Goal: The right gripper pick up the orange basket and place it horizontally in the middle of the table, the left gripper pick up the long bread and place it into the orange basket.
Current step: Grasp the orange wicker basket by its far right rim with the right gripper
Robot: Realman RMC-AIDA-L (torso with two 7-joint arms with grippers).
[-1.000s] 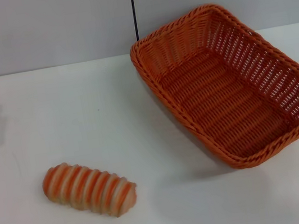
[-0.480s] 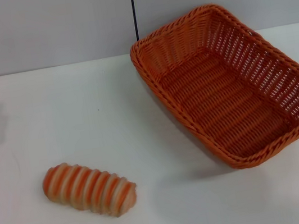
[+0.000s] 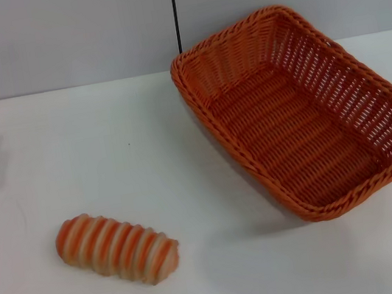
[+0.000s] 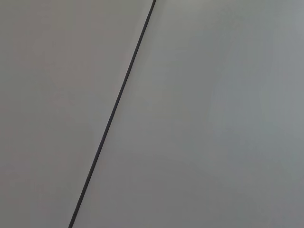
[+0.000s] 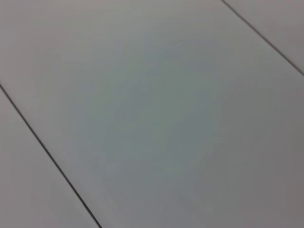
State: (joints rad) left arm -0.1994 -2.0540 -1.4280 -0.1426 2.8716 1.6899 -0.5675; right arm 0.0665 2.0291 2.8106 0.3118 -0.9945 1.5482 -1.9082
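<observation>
White table fills most of what I can see, with a grey wall behind it and a thin dark line running down that wall. Nothing on the table has moved in the last second. The orange basket sits on the right side, turned at a slant, with its far end near the wall and its near corner pointing toward the front. It is empty inside. The long bread lies well apart from it, on the left and closer to the front, with its stripy side up. The only thing that has changed is a faint grey shadow on the far left of the table, which looks a little different from a moment ago. I think that means an arm is starting to move up there. I cannot see the left gripper or the right gripper at all. Both wrist cameras only show plain grey wall with a dark line, so I cannot tell if their fingers are open or closed, and neither holds anything I can see. I think the job has not really begun, and the basket still has to be picked up first.
</observation>
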